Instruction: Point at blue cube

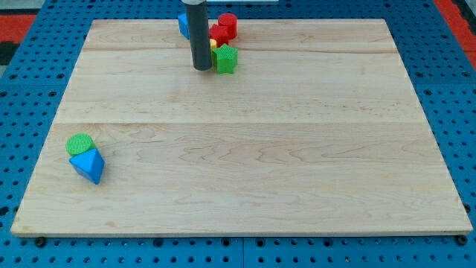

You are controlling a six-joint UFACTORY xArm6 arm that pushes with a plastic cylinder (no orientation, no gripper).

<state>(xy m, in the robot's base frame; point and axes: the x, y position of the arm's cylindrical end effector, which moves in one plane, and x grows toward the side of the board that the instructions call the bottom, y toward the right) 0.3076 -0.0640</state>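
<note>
The blue cube (pixel 182 24) sits at the view's top, near the board's top edge, mostly hidden behind my rod. My tip (pixel 201 68) rests on the board just below and right of the blue cube. Right of the tip is a green star-shaped block (pixel 225 59). Above that are a red block (pixel 218 33) and a red cylinder (pixel 227 23). A small yellow block (pixel 213 45) peeks out between the rod and the green star.
At the view's lower left a green cylinder (pixel 79 144) touches a blue triangular block (pixel 88 166). The wooden board (pixel 245 149) lies on a blue perforated table.
</note>
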